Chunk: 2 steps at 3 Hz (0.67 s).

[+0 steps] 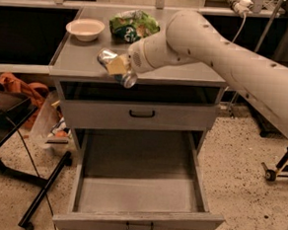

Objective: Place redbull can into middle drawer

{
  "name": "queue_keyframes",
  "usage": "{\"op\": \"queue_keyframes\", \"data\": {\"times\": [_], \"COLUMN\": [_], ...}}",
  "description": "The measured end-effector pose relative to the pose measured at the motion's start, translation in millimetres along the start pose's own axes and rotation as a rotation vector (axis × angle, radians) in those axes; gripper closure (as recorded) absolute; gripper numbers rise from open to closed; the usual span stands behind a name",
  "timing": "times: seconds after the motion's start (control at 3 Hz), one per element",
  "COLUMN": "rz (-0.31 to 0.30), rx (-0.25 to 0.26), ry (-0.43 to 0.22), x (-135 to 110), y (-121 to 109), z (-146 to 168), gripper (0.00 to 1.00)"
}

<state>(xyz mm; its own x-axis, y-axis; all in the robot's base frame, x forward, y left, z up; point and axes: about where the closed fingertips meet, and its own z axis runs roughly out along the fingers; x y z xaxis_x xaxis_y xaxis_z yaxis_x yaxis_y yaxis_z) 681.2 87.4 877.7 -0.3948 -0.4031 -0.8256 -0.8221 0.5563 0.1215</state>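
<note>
The redbull can (106,58), slim and silver, lies tilted in my gripper (118,67), which is shut on it with a yellowish finger pad (116,64) across its side. The can hangs over the front edge of the cabinet top (78,63); its silver end (129,80) points down and to the right. The middle drawer (138,191) is pulled wide open below, grey and shallow. Its front with the dark loop handle (139,228) is nearest to me. My white arm (227,53) comes in from the right.
A white bowl (85,28) and a green crumpled bag (133,24) sit at the back of the cabinet top. The closed upper drawer front (141,115) is just below the can. A black stand (13,142) and orange cloth (17,86) are at left.
</note>
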Motion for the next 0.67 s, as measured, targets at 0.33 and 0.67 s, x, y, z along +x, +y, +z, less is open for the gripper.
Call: {"op": "queue_keyframes", "data": {"times": [0.33,0.67], "rz": [0.012,0.044], "rx": [-0.043,-0.081], "ry": [0.035,0.162], "x": [41.6,101.0], "y": [31.5,62.0], "z": [-25.4,-36.8], "gripper": [1.0,1.0]}}
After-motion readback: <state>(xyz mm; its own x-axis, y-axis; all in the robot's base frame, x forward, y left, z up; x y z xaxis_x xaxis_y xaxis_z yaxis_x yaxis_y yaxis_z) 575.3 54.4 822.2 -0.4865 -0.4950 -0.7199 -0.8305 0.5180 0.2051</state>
